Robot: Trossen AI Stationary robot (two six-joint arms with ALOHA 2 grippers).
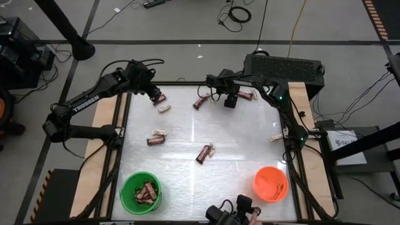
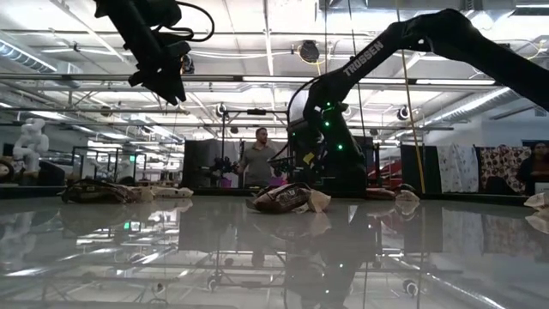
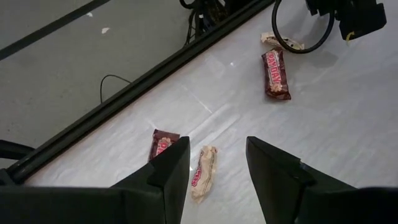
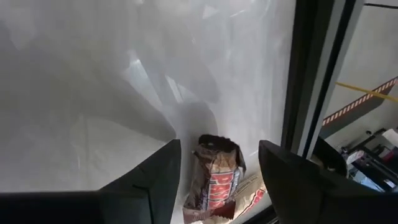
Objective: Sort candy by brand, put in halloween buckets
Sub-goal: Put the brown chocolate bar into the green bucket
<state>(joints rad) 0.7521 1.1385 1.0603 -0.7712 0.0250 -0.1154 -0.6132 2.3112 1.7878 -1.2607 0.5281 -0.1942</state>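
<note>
My left gripper (image 1: 154, 95) hangs open above the table's far left. A cream candy (image 3: 204, 172) lies flat below the gap between its fingers, and a reddish-brown candy (image 3: 162, 144) lies beside one finger. My right gripper (image 1: 230, 101) is open at the far middle, tilted down over a reddish-brown candy (image 4: 214, 177) that rests against a cream one (image 4: 250, 194) by the far edge. Its fingers stand on either side of it without touching. The green bucket (image 1: 140, 191), holding brown candies, and the orange bucket (image 1: 270, 184) stand near the front corners.
More candy lies loose on the white table: a pair at mid-left (image 1: 156, 138), a pair in the centre (image 1: 205, 152), a cream one at the right edge (image 1: 277, 137) and a pair at the far middle, left of my right gripper. The black frame rail (image 4: 308, 81) runs along the far edge.
</note>
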